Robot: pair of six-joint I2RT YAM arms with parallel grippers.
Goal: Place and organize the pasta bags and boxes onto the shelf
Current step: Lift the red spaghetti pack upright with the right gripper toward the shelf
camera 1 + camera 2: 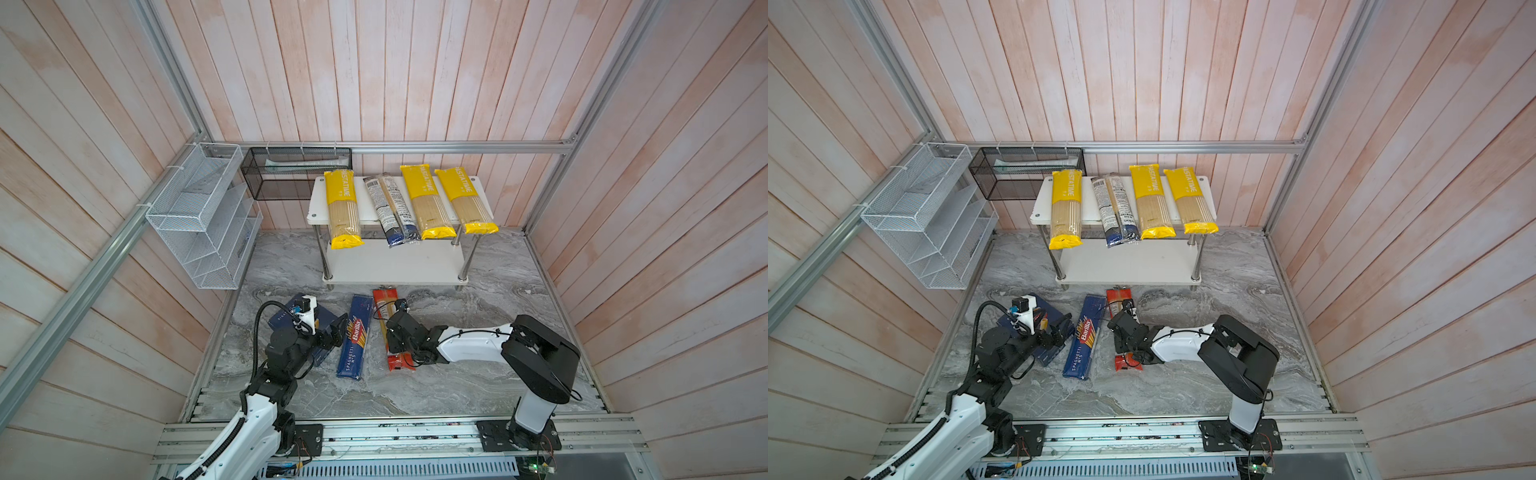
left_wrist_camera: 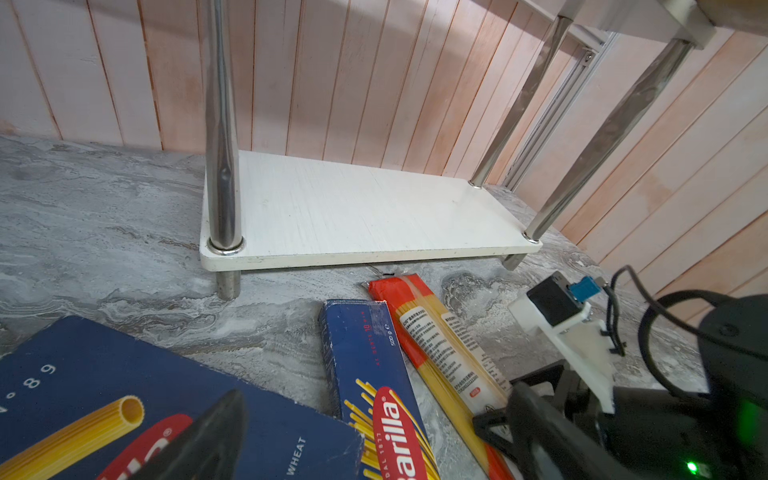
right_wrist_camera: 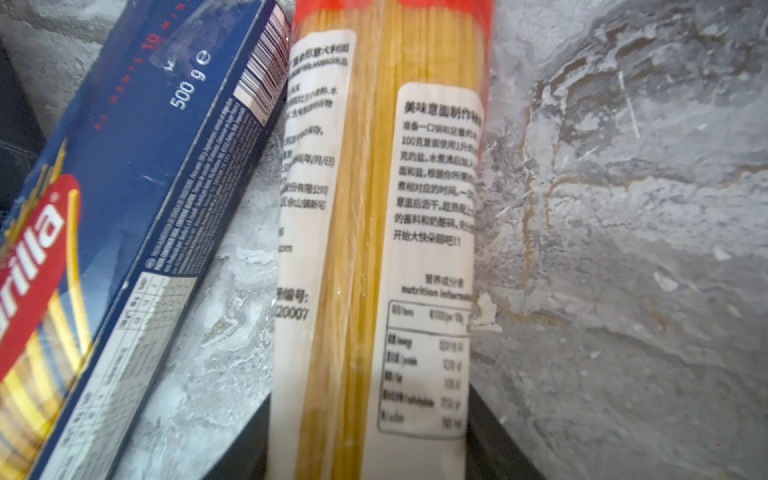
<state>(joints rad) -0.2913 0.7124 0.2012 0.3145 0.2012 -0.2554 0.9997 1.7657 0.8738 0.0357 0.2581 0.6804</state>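
Observation:
The shelf (image 1: 395,266) stands at the back; its top board holds three yellow bags (image 1: 343,208) (image 1: 428,203) (image 1: 467,199) and one slim clear bag (image 1: 388,212), and its lower board (image 2: 353,208) is bare. On the marble floor lie the wide blue box (image 2: 124,365), the narrow Spaghetti box (image 1: 354,336) and the red-ended bag (image 1: 384,301). My right gripper (image 3: 370,415) straddles the red-ended bag (image 3: 365,208) mid-length, both jaws against its sides. My left gripper (image 2: 370,432) hangs open above the wide box's edge, beside the narrow box (image 2: 365,353).
A white wire-mesh organizer (image 1: 203,220) hangs on the left wall and a black mesh basket (image 1: 291,174) on the back rail beside the shelf. Wooden walls close in three sides. An aluminium rail (image 1: 395,432) carries both arm bases at the front.

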